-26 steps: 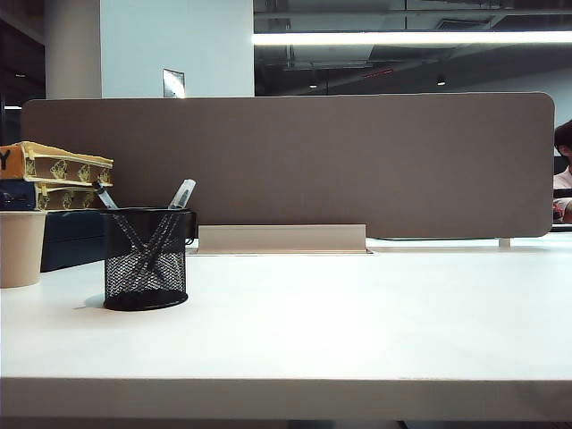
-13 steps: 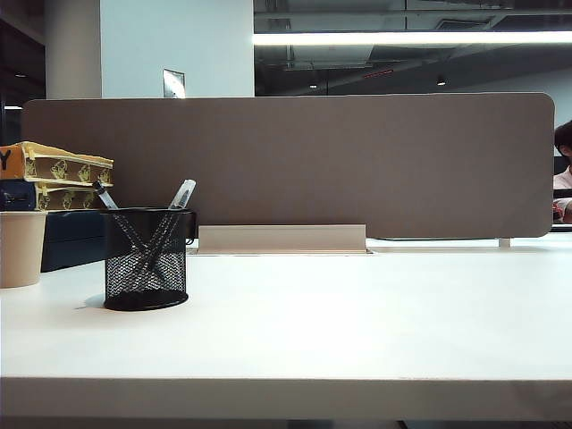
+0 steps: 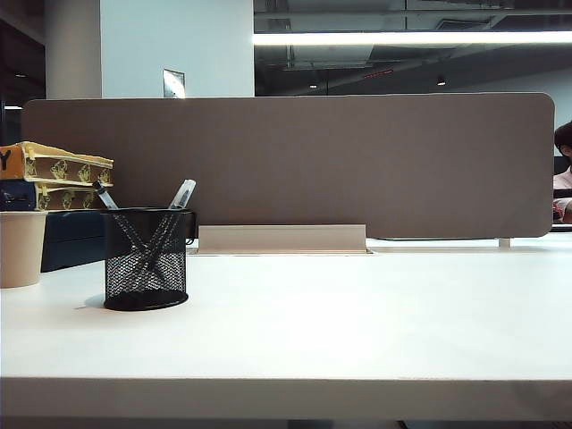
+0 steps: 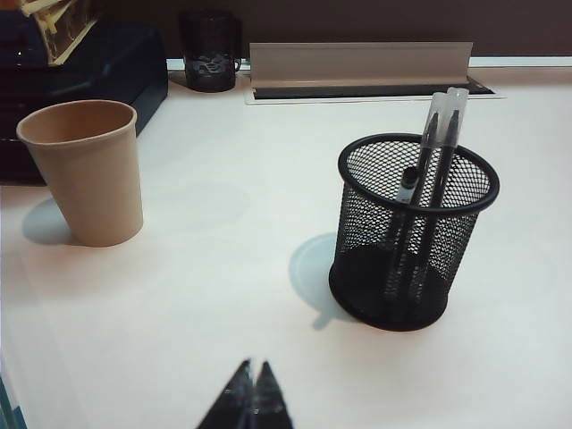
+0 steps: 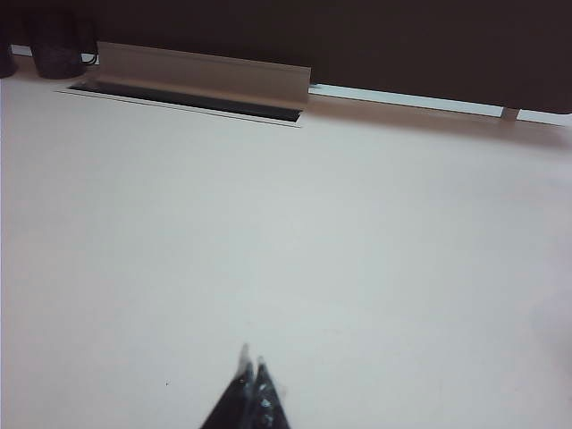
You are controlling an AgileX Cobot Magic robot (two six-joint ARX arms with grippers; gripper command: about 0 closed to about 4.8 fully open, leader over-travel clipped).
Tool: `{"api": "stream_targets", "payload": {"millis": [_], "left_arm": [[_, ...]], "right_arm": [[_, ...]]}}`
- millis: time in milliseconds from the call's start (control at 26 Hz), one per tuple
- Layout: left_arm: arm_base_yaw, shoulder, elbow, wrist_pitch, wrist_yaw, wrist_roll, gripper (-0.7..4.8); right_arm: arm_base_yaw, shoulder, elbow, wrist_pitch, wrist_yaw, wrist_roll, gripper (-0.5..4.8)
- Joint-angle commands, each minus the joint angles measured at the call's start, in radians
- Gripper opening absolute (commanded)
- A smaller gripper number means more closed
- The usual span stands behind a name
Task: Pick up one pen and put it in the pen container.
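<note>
Both end effectors had their fingers pressed together and held nothing: the left end effector (image 4: 253,393) hung above the white surface (image 3: 357,322) a little short of the pen container (image 4: 413,234), and the right end effector (image 5: 252,386) hovered over a bare stretch of the same surface, facing the cable tray (image 5: 201,79). Inside the black mesh pen container (image 3: 146,259) the pens stood leaning, crossed in the exterior view, with two pens (image 4: 440,152) poking their clear caps above the rim. A beige cup (image 4: 85,170) stood well apart from the container, near stacked books (image 3: 54,174) by the divider panel (image 3: 295,165).
</note>
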Motion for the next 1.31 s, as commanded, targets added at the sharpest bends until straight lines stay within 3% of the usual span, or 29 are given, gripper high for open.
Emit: {"api": "stream_targets", "payload": {"millis": [39,771,1002,1310], "left_arm": [[0.001,0.000,0.003,0.010,0.007,-0.003,-0.05],[0.011,-0.010,0.003,0.010,0.008,-0.003,-0.05],[0.098,-0.069,0.003,0.010,0.008,-0.003,-0.05],[0.140,-0.111,0.004,0.017,0.008,-0.003,-0.05]], "right_arm": [[0.002,0.000,-0.005,0.008,-0.001,0.004,-0.01],[0.002,0.000,-0.005,0.008,-0.001,0.004,-0.01],[0.002,0.000,-0.005,0.009,-0.001,0.004,-0.01],[0.002,0.000,-0.005,0.008,-0.001,0.004,-0.01]]}}
